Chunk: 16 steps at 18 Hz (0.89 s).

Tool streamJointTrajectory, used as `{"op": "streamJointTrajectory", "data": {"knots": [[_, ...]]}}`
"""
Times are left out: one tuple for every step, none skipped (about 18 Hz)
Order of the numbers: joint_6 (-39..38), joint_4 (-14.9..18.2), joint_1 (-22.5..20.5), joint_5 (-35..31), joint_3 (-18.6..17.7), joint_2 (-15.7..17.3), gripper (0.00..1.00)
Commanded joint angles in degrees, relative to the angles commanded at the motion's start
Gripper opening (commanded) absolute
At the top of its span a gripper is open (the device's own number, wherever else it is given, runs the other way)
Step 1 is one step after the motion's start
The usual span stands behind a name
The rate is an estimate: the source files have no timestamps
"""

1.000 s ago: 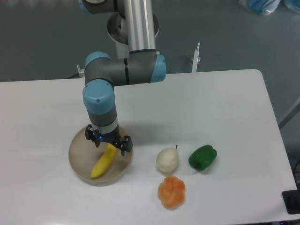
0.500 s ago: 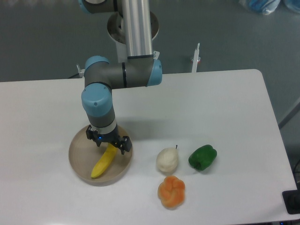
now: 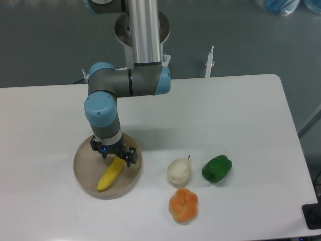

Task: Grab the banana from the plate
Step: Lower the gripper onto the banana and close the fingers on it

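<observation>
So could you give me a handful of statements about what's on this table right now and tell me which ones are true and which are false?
1. The banana lies on the plate. True.
2. The gripper hangs above the green pepper. False: it is over the plate, at the banana's upper end.
3. The pale pear sits between the plate and the green pepper. True.
4. The orange fruit shares the plate with the banana. False: it rests on the white table, in front of the pear.
5. The banana is already lifted well clear of the plate. False: it lies flat on it.
</observation>
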<state>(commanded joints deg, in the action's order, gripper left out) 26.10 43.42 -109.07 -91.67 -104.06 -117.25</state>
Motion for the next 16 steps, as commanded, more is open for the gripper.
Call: {"op": "streamJointTrajectory", "data": {"knots": [[0.0,0.0,0.0,0.0,0.0,-0.1,0.51],[0.1,0.1,0.0,0.0,0.1,-0.1,0.47],[0.1,0.0,0.0,0.1,0.1,-0.1,0.47],[0.2,0.1,0.0,0.1,0.3,-0.1,0.45],[0.2,0.0,0.0,0.1,0.4,-0.2,0.44],[0.3,0.0,0.0,0.1,0.4,-0.2,0.44],[0.4,0.1,0.0,0.1,0.4,-0.2,0.43],[0.4,0.1,0.0,0.1,0.5,-0.2,0.4],[0.4,0.1,0.0,0.1,0.5,-0.2,0.39],[0.5,0.1,0.0,0.1,0.6,-0.2,0.39],[0.5,0.1,0.0,0.1,0.7,-0.3,0.38],[0.5,0.1,0.0,0.1,0.6,-0.4,0.37],[0.6,0.1,0.0,0.1,0.7,-0.4,0.36],[0.7,0.1,0.0,0.1,0.7,-0.4,0.35],[0.7,0.1,0.0,0.1,0.7,-0.4,0.33],[0.7,0.1,-0.1,0.1,0.8,-0.3,0.32]]}}
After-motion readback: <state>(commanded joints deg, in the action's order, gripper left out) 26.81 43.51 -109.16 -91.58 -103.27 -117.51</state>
